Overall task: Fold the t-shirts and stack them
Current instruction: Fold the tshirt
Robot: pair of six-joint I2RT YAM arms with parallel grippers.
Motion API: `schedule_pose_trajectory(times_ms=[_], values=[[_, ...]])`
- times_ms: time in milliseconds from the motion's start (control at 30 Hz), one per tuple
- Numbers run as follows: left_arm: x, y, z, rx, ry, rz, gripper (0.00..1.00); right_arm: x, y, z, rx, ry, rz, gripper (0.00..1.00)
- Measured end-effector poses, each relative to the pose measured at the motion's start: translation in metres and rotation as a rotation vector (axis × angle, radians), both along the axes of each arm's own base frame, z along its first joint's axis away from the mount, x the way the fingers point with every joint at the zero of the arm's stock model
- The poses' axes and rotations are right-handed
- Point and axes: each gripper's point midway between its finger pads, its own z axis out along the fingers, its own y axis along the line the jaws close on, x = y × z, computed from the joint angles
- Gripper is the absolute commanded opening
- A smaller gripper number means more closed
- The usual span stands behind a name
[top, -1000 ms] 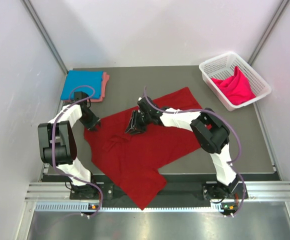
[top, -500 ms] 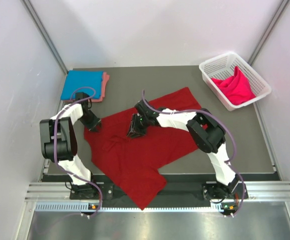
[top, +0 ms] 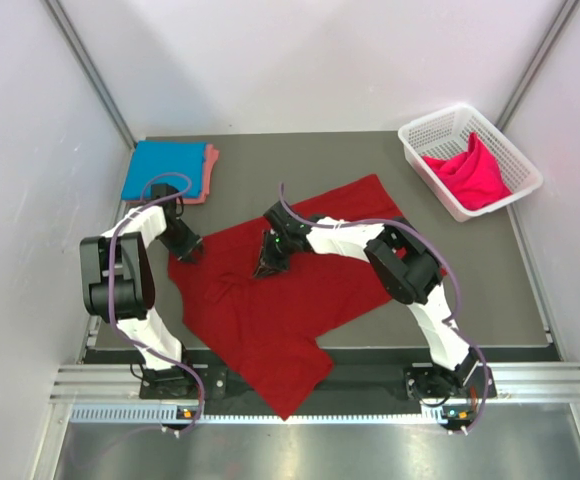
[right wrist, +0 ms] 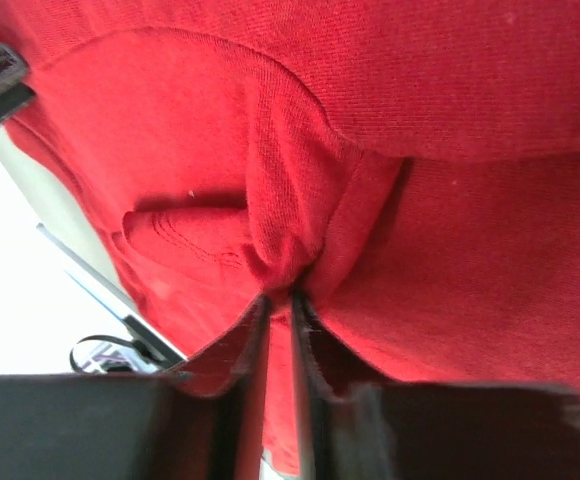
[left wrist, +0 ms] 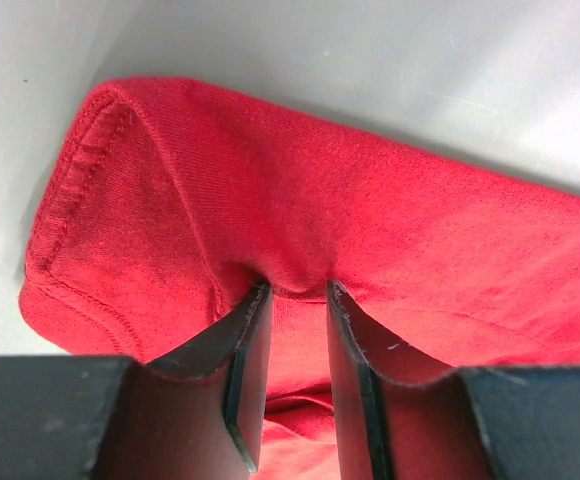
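The dark red t-shirt [top: 290,295] lies spread and rumpled across the middle of the table, its lower corner hanging over the near edge. My left gripper [top: 188,250] is at the shirt's left corner, next to a hemmed edge [left wrist: 70,190]. It is partly open over a fold of the red cloth [left wrist: 295,290]. My right gripper [top: 266,266] is on the shirt's upper middle, its jaws nearly together on a pinched ridge of the cloth [right wrist: 280,297]. A folded bright blue t-shirt [top: 160,168] lies on a salmon pink one [top: 211,170] at the back left. The hot pink t-shirt [top: 465,172] is bunched in the basket.
A white lattice basket [top: 440,118] stands at the back right corner. Grey walls enclose the table on the left, back and right. A metal rail [top: 320,385] with the arm bases runs along the near edge.
My right gripper's jaws have closed onto a ridge of the red shirt and moved down. The left gripper has stayed at the shirt's left corner.
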Motion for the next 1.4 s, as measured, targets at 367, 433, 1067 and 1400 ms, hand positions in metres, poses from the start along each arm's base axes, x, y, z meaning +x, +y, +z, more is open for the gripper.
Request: schedule_pose_trajectory(times_ms=[367,433,1067,1400], values=[[0.001,0.001,-0.001,-0.001,0.005,0.003,0.34,-0.002,-0.013,-0.001,-0.055,-0.036,0.059,0.00],[0.001,0.001,-0.001,-0.001,0.006,0.004,0.34,-0.002,-0.020,0.002,-0.072,-0.049,0.075,0.00],[0.002,0.003,-0.002,-0.003,0.018,0.006,0.33,-0.014,-0.050,0.004,-0.050,-0.009,0.174,0.01],[0.002,0.002,-0.002,-0.007,0.014,-0.004,0.38,-0.001,-0.062,0.003,-0.037,-0.046,0.210,0.13]])
